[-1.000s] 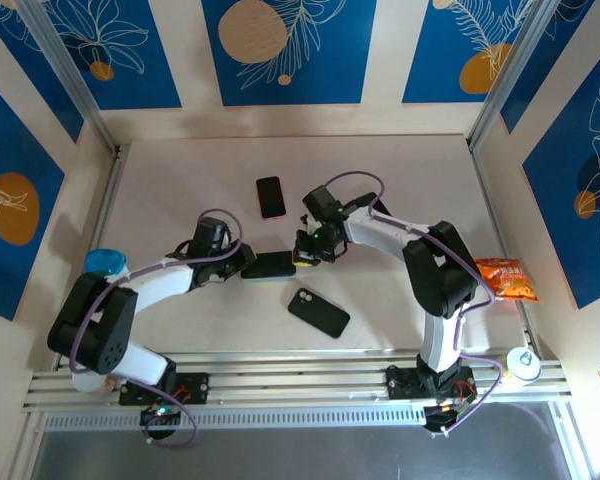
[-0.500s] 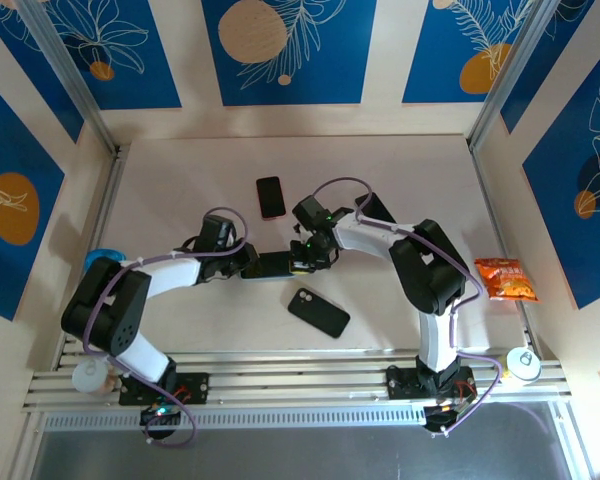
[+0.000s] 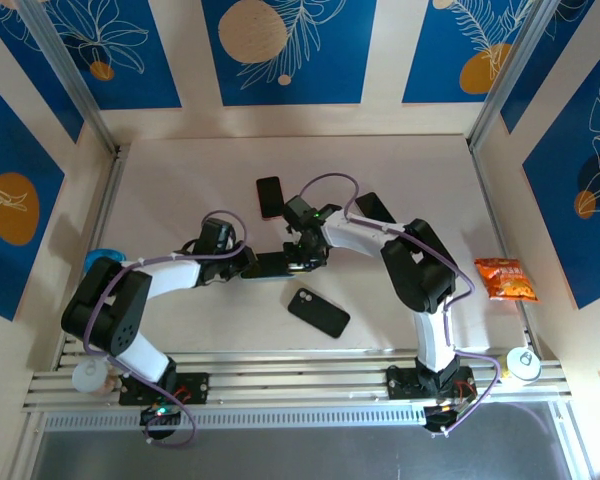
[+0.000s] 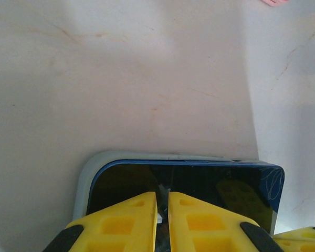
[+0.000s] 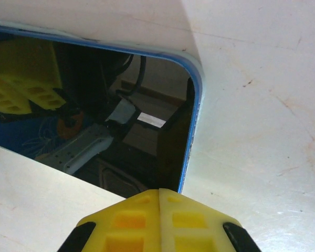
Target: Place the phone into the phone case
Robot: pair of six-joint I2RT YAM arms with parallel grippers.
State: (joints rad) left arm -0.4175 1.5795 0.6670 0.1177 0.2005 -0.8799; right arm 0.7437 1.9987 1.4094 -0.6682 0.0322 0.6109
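Note:
A blue-edged phone [image 3: 270, 264] with a dark glossy screen [image 4: 199, 184] lies flat at the table's middle, seated inside a pale grey case whose rim [image 4: 84, 176] shows around its corner. My left gripper [image 3: 246, 262] is shut, and its yellow fingertips [image 4: 163, 198] rest on the screen at the phone's left end. From the other side, my right gripper [image 3: 302, 256] is also shut, with its tip [image 5: 159, 193] on the screen by the blue edge [image 5: 191, 131]. Neither grips anything.
A black phone [image 3: 270, 196] lies further back. A dark case or phone with a camera cut-out [image 3: 318, 312] lies nearer the front, and another dark flat object [image 3: 375, 207] sits behind the right arm. An orange snack bag [image 3: 507, 279] is at the right edge.
My right gripper has turned in place on the phone, its arm swinging with it. The left arm has lowered a little, its gripper staying at the phone's left end.

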